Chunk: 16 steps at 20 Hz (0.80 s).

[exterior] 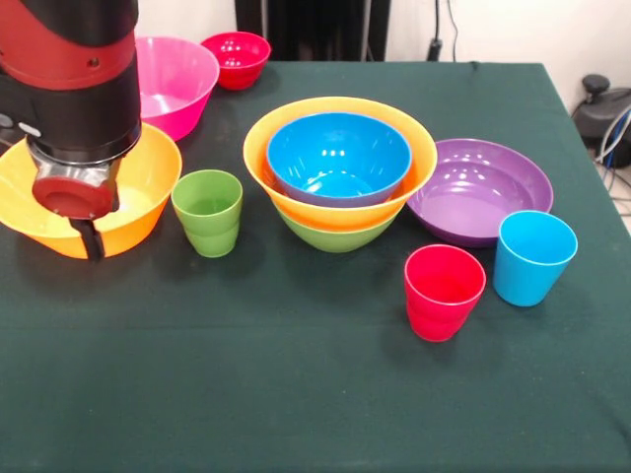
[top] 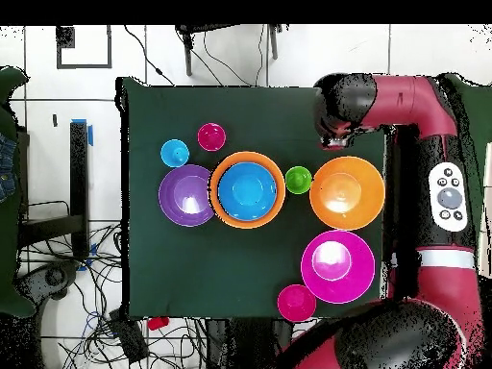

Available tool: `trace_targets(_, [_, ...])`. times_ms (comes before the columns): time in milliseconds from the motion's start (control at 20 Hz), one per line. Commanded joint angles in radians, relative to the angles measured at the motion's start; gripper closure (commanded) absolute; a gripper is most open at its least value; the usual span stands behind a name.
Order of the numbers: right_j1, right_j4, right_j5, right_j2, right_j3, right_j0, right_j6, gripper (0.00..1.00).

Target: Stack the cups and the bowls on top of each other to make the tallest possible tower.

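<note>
The tower stands mid-table: a green bowl (exterior: 335, 236) as base, an orange bowl (exterior: 258, 163) in it and a blue bowl (exterior: 338, 158) on top; it also shows in the overhead view (top: 247, 189). A second orange bowl (exterior: 138, 212) sits alone at the left. My gripper (exterior: 91, 236) hangs at this bowl's near rim, and in the overhead view (top: 332, 139) it is beside the bowl (top: 347, 192). A green cup (exterior: 208, 212) stands between the two. A red cup (exterior: 444, 292) and a light blue cup (exterior: 533, 256) stand at the right front, near the purple bowl (exterior: 480, 189).
A pink bowl (exterior: 173, 84) and a small red bowl (exterior: 237, 57) sit at the far left behind the arm. The dark green tablecloth (exterior: 296, 394) covers the table. Cables and chair legs lie on the floor around it.
</note>
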Motion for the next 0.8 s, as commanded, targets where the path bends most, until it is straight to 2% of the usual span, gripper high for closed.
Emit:
trace_targets(50, [0.058,-0.137,0.151,-0.110,-0.100,0.056,-0.275,0.00])
trace_targets(400, [0.103,-0.148,0.120,-0.109,-0.132,0.044,-0.303,0.00])
trace_targets(550, [0.132,-0.160,0.138,-0.110,-0.173,0.051,-0.313,0.00])
trace_targets(800, [0.160,-0.143,0.128,-0.110,-0.192,0.048,-0.325,0.00])
